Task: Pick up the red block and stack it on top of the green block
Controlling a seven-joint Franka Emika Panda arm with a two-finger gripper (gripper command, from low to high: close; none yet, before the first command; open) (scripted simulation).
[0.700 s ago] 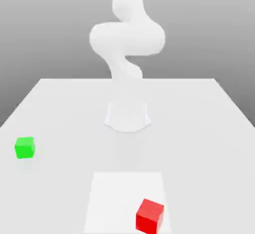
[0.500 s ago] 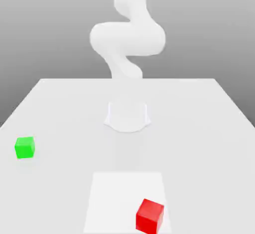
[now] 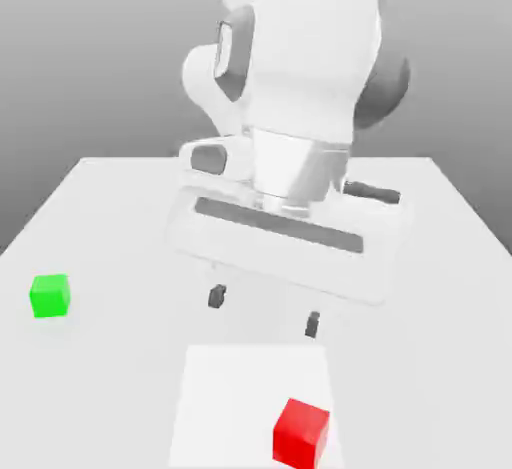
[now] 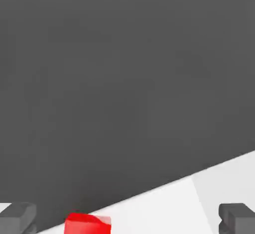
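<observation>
**Hand spread above worktop, both blocks untouched**

Hand (image 3: 263, 311) hangs over the middle of the worktop (image 3: 440, 287), pointing down, w/ its two dark fingertips (image 3: 216, 297) set wide apart & nothing between them: released, empty. The white arm rises behind it.

Red block (image 3: 301, 433) sits near the worktop's front edge, on the exterior view's right part of a paler square patch (image 3: 230, 397) marked on the surface. It lies in front of the hand, clear of both fingertips, no contact. In the hand view the red block (image 4: 87, 224) shows partly at the frame edge between the two fingertips (image 4: 17, 217), lying on the pale surface.

Green block (image 3: 50, 296) rests flat near the worktop's edge on the exterior view's left, well apart from the red block & from the hand. Nothing is stacked on it.
</observation>
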